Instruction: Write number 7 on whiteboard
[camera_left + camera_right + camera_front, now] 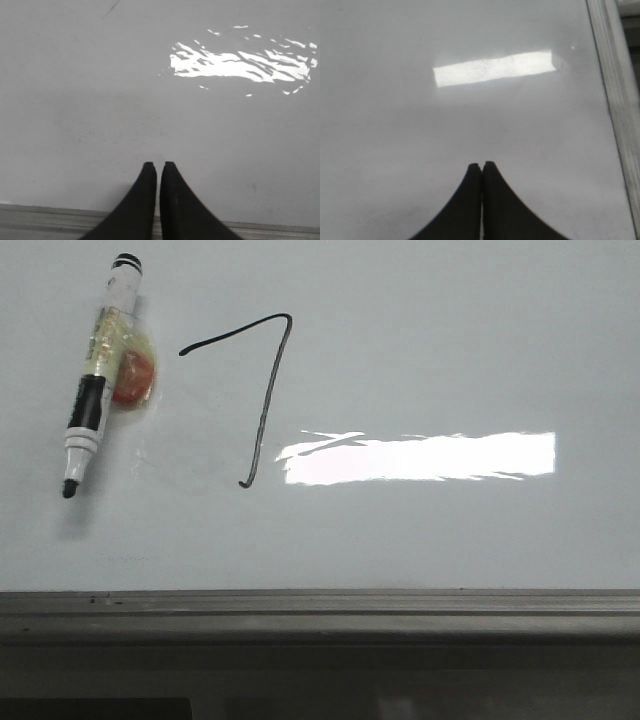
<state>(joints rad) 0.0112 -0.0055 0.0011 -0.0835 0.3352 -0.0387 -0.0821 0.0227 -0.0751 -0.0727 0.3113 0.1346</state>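
The number 7 (262, 400) is drawn in thin black line on the whiteboard (450, 530) in the front view, left of centre: slanted top stroke, sharp corner, long down stroke with a tiny hook. A white and black marker pen (98, 380) lies uncapped on the board to the left of the 7, tip toward the front. No gripper shows in the front view. My left gripper (157, 165) is shut and empty over bare board near its ledge. My right gripper (481, 165) is shut and empty over bare board.
A grey metal ledge (320, 605) runs along the board's front edge; it also shows in the left wrist view (45, 222) and in the right wrist view (615, 90). A yellow and red blob (132, 375) sits under the pen. A bright light glare (420, 457) lies right of the 7.
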